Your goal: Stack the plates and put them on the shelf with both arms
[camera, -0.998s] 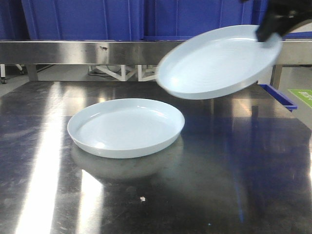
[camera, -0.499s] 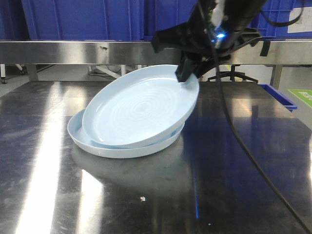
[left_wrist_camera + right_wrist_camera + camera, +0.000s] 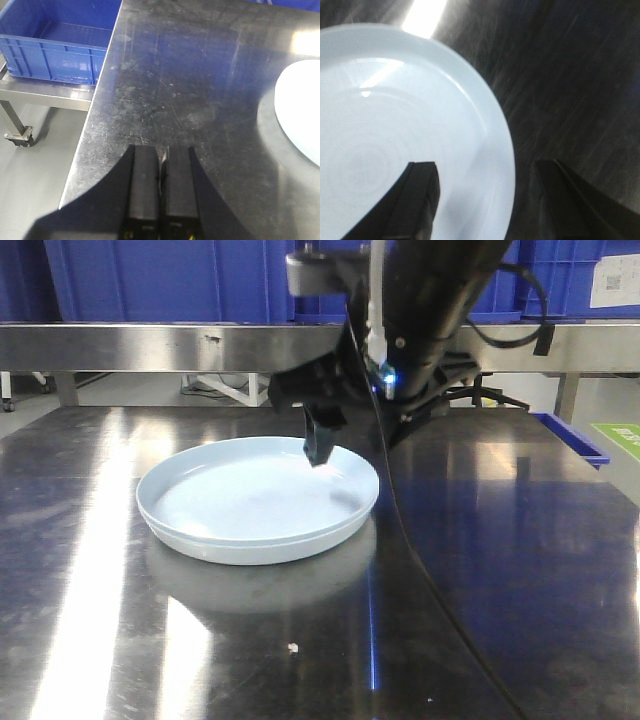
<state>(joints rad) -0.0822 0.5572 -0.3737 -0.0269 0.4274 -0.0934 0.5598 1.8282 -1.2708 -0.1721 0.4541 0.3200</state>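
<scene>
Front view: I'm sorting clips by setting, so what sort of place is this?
Probably a commercial kitchen or dish-handling workroom, not a home: a bare steel tabletop, a stainless shelf behind it, and blue plastic crates stacked beyond.

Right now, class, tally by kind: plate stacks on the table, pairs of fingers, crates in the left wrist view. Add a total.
Plate stacks: 1, the plates on the table
Finger pairs: 2, left fingers shut, right fingers open astride the plates' rim
Crates: 1, blue crate
Total: 4
</scene>
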